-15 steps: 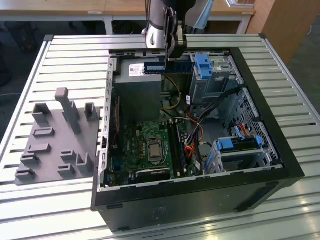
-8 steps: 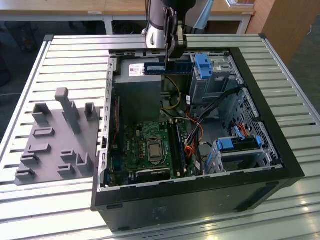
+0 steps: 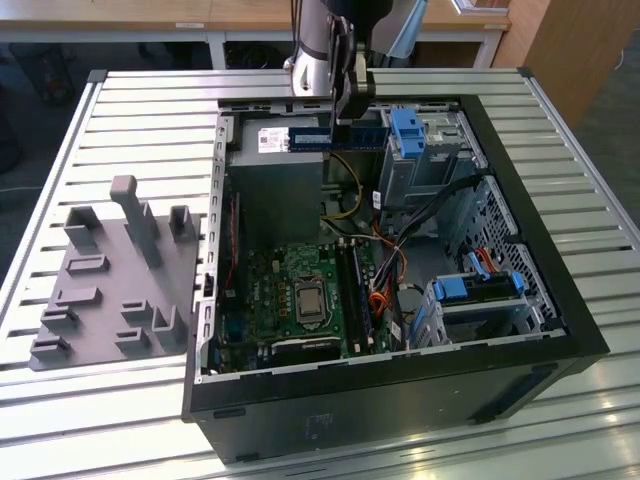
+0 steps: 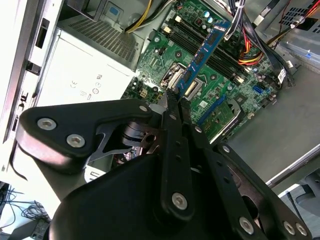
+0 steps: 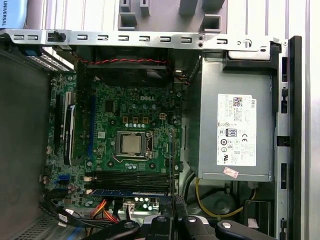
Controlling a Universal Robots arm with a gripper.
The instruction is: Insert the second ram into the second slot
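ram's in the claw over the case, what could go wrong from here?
The second ram is pinched edge-on in the claw: it may tilt and miss the memory slots. Orange cables lie right beside those slots and might snag it.

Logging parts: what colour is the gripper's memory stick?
The second ram is blue with dark chips; clearest in the second wrist view.

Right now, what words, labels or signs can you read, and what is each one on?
Label on the power supply: print too small to read.
White lettering on the motherboard: a brand mark, not quoted.
Second ram in the gripper: no legible print.
Vertical lettering on a pale blue part, first wrist view: brand word, not quoted.
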